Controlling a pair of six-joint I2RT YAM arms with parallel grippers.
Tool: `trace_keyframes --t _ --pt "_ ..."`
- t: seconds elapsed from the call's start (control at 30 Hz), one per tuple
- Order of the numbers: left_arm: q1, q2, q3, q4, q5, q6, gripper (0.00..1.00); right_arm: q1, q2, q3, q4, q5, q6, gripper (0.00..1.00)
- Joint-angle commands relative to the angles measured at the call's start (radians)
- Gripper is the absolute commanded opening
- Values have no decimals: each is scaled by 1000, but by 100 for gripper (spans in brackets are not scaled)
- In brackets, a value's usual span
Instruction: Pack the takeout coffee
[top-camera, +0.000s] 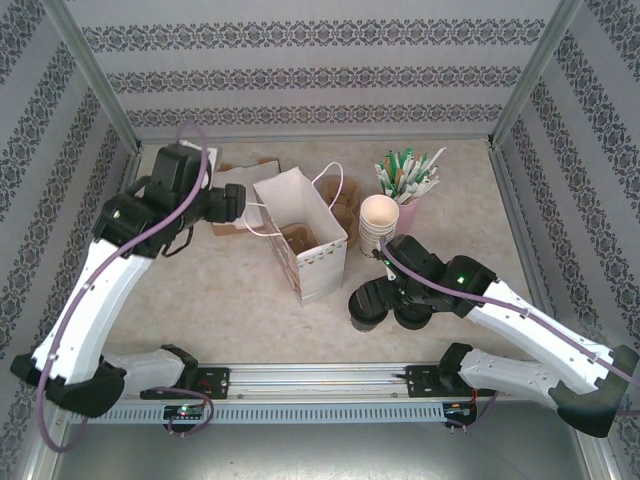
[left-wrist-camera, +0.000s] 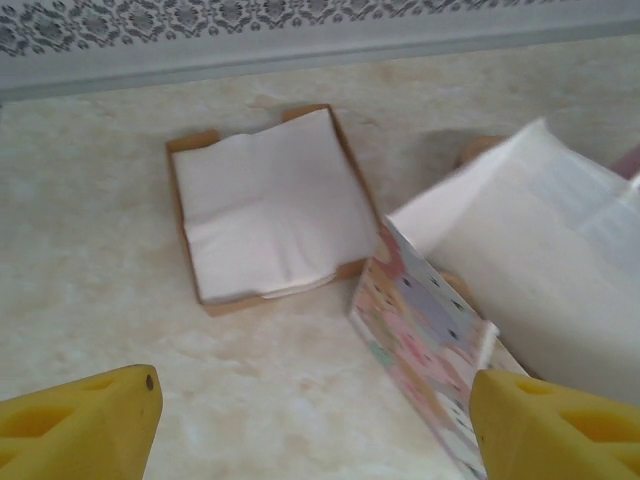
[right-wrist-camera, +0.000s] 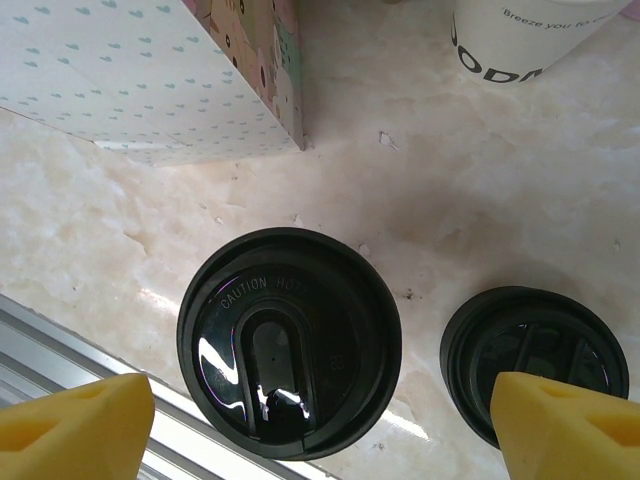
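The takeout coffee (right-wrist-camera: 290, 340) stands near the table's front edge, and from above its round black lid hides the cup. My right gripper (right-wrist-camera: 320, 405) hangs open over it, one yellow finger on each side and apart from the lid. In the top view the coffee (top-camera: 365, 309) sits just right of the white paper bag (top-camera: 300, 235), with the right gripper (top-camera: 386, 296) above it. The bag (left-wrist-camera: 520, 260) stands upright with its mouth open. My left gripper (left-wrist-camera: 315, 400) is open and holds nothing, high over the table beside the bag's left end (top-camera: 243, 206).
A squat stack of black lids (right-wrist-camera: 535, 360) sits right of the coffee. Lidless cream cups (top-camera: 378, 225) and a pink cup of stirrers (top-camera: 405, 180) stand behind. A brown tray of white napkins (left-wrist-camera: 270, 205) lies left of the bag. A metal rail (top-camera: 320, 378) borders the front edge.
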Motion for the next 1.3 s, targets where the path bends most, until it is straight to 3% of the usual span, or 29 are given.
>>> trace_keyframes --t 0.0,0.23,0.53,0.87,0.93,1.07,1.17,1.27 --pt "37 112 79 -49 -22 125 82 -3 -7 -6 1 -12 1 87" --pt "40 391 349 -115 198 306 75 -3 29 5 -28 -16 -10 88" --pt "41 609 568 -250 242 406 68 -3 29 -2 -24 -44 -4 88" --pt "40 681 595 -274 280 405 56 -1 17 -5 -34 -46 -2 88" --pt "39 687 600 -276 285 399 46 -1 14 -5 -33 -49 -1 87" --pt "38 681 614 -304 332 360 36 -1 14 3 -44 -34 -3 86" --pt "38 665 609 -323 364 334 20 -1 14 10 -55 -21 -9 86" --pt "38 643 586 -328 371 312 15 -2 17 17 -58 -18 -13 86"
